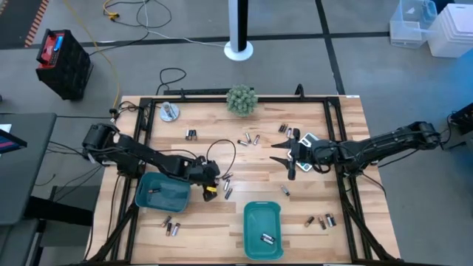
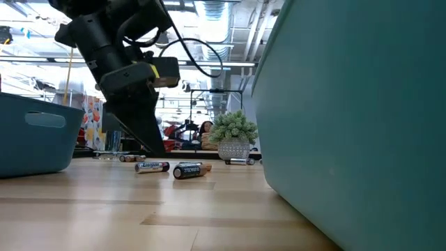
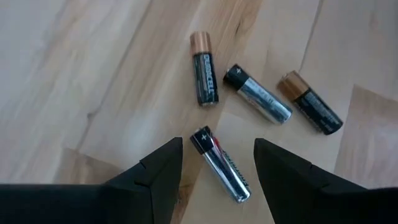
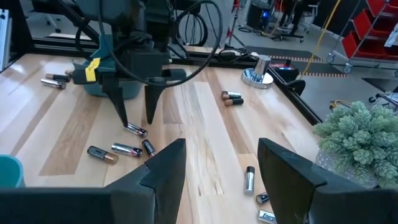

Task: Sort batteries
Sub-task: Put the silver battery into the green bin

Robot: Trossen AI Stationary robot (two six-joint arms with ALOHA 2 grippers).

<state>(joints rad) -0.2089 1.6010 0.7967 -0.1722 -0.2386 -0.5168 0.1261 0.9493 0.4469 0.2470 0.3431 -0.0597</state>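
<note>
My left gripper (image 1: 218,185) stands just right of the left teal tray (image 1: 161,191), fingers pointing down and open. In the left wrist view its fingers flank a silvery battery with a black end (image 3: 221,169) without touching it. Three more batteries lie beyond it on the wood: a dark coppery-ended one (image 3: 204,70), a silvery one (image 3: 258,94) and another dark one (image 3: 310,103). The right wrist view shows the left gripper (image 4: 135,118) above that battery (image 4: 135,129). My right gripper (image 1: 285,159), open (image 4: 217,168), hovers at mid-table right. The near teal tray (image 1: 263,229) holds two batteries (image 1: 267,238).
Other batteries lie scattered: near the far left (image 1: 191,134), at the far middle (image 1: 248,139), near the front left (image 1: 171,226) and the front right (image 1: 322,220). A small potted plant (image 1: 242,99) and a round metal object (image 1: 170,112) stand by the far edge.
</note>
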